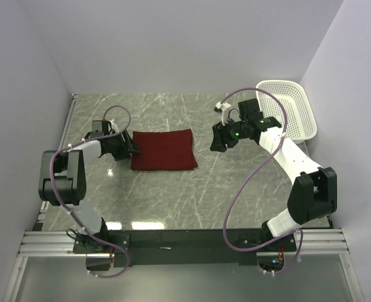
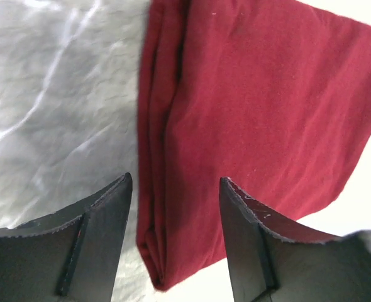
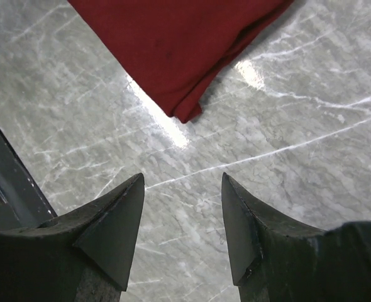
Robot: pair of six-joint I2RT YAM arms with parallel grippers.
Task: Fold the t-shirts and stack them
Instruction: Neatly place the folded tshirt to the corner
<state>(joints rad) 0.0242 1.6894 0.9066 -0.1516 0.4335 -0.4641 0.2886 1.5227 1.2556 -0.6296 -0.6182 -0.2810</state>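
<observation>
The red t-shirt lies flat on the tabletop, folded into a small, tidy rectangle. In the left wrist view several layers of cloth show one over another along its folded edge, so I judge that the folding itself is finished, or very close to it.

The left tool has its fingers apart and holds nothing. The folded edge and one corner of the shirt lie directly under and in front of the gap between its fingers. From these pictures I cannot tell if the fingertips touch the cloth.

The right tool also has its fingers apart and is empty. Under it is only bare tabletop. The nearest corner of the shirt is ahead of its fingertips, clearly apart from them.

A white basket stands behind the right tool, at the far side from the shirt.

Only one shirt shows in the pictures, so no stack can be seen yet. What is left, in my judgement, is small: perhaps to smooth the shirt or bring it to the place of the stack, and to fold more shirts if there are any.
</observation>
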